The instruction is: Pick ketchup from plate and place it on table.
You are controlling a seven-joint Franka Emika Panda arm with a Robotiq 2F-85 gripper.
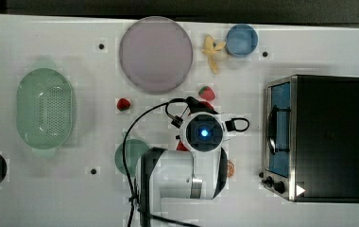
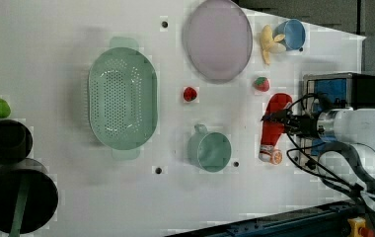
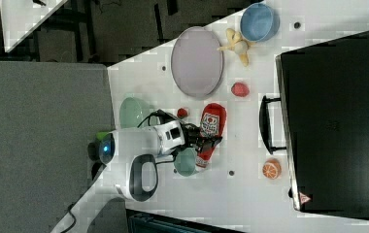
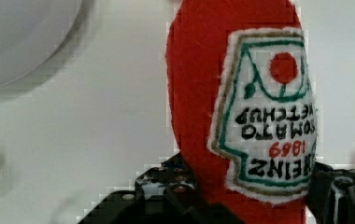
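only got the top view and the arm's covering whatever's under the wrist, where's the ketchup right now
Observer: In the left view the ketchup is off the plate, out over the white table beside the toaster oven, with its cap end pointing to the left view's bottom.
Operator: ok is the gripper on it
Observer: Yes. In the wrist view the gripper has a finger on either side of the bottle's narrower end, label facing the camera. I can't tell whether the bottle is resting on the table.
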